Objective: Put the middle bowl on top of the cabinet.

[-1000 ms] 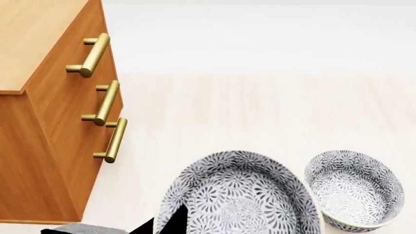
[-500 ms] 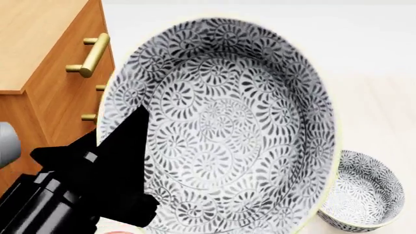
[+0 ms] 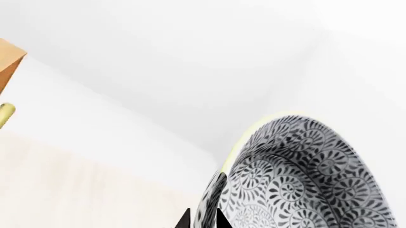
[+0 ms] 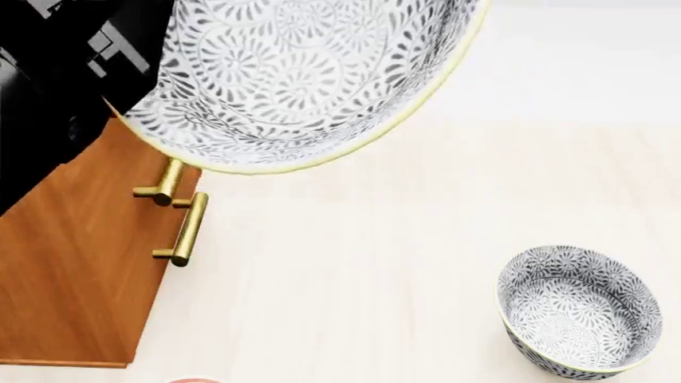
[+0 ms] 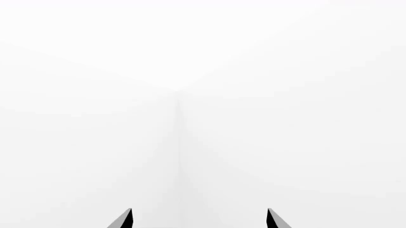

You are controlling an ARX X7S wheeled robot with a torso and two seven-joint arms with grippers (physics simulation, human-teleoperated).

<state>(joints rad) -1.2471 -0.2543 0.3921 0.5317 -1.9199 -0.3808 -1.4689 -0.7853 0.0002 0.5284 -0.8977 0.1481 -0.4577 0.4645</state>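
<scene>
The middle bowl, white with a dense grey-black floral pattern and a pale yellow rim, hangs tilted high in the head view. It covers the upper front edge of the orange-brown cabinet. My left gripper is shut on the bowl's wall, with one black fingertip on each side of the rim. The black left arm fills the head view's upper left and hides the cabinet's top. In the right wrist view my right gripper is open and faces blank white space.
A second patterned bowl stands on the pale tabletop at the lower right. Brass bar handles stick out from the cabinet's front. A sliver of a red-ringed plate shows at the bottom edge. A corner of the cabinet shows in the left wrist view.
The left arm has raised the bowl from low in the head view, through its centre, up to the top left, where it hangs in front of the cabinet's upper edge.
</scene>
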